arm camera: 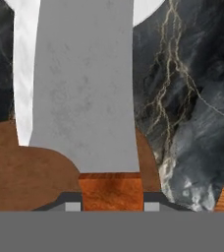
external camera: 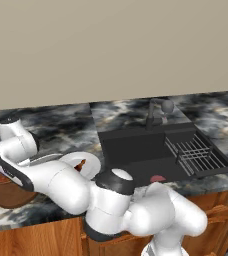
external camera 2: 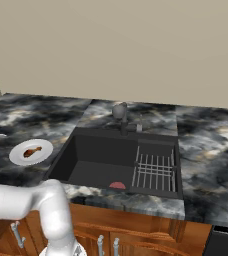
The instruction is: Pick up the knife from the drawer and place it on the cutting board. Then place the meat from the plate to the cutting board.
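The tool (arm camera: 111, 206) pinches the knife (arm camera: 84, 93) by its reddish-brown wooden handle, which sits between the two small dark finger tips at the bottom of the hand view. The grey blade runs away from the tool, up through the middle of that view. Under the blade lies the cutting board (arm camera: 20, 172), a brown wooden area with a rounded end, and beside it the dark marbled surface (arm camera: 192, 98). A white curved edge shows at the top of the hand view, behind the blade; it seems to be the plate, but I cannot tell for sure. Whether the knife touches the board or hangs above it, I cannot tell.

In the left base view the white arm bends to the left over the front edge of the surface, and it covers most of the cutting board (external camera: 6, 192), which lies near the front left part. Just behind the arm the plate (external camera: 83, 162) shows partly, with the meat (external camera: 81, 165) on it. In the right base view the plate (external camera 2: 31, 152) is seen whole, near the left edge of the black sink (external camera 2: 101, 160), and the meat (external camera 2: 33, 151) lies in its middle. A small pink-red lump (external camera 2: 117, 185) rests at the front of the sink. A wire rack (external camera 2: 155, 170) fills the right part of the sink, and the faucet (external camera 2: 121, 115) stands behind it.
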{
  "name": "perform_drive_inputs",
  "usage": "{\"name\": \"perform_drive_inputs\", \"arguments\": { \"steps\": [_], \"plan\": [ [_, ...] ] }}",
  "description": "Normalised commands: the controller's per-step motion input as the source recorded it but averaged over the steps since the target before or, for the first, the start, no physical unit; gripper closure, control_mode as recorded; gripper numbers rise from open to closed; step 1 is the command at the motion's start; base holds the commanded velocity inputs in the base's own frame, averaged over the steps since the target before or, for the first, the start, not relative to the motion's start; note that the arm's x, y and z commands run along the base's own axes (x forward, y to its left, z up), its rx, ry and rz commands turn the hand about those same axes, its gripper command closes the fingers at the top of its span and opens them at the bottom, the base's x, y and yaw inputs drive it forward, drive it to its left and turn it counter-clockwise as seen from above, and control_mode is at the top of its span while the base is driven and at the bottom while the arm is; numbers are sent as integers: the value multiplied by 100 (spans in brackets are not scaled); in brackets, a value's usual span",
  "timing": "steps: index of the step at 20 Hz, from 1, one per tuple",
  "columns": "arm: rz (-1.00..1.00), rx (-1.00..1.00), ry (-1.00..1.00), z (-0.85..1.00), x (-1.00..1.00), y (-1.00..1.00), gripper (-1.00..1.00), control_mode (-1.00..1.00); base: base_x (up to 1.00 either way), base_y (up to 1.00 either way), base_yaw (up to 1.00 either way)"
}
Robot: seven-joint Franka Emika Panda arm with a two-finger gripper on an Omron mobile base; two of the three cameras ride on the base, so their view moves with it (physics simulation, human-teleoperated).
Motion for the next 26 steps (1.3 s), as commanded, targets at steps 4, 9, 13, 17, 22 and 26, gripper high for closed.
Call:
{"name": "perform_drive_inputs", "arguments": {
  "steps": [4, 9, 13, 17, 22, 26],
  "plan": [
    [0, 0, 0, -27, 22, 6, 100, -100, 0, 0, 0],
    [0, 0, -1, -29, 13, 1, 100, -100, 0, 0, 0],
    [0, 5, -7, -22, 1, 0, 100, -100, 0, 0, 0],
    [-1, 8, -11, -17, 0, 0, 100, -100, 0, 0, 0],
    [-2, 9, -13, -25, 0, 0, 100, -100, 0, 0, 0],
    [0, 9, -11, -27, 0, 0, 100, -100, 0, 0, 0]
  ]
}}
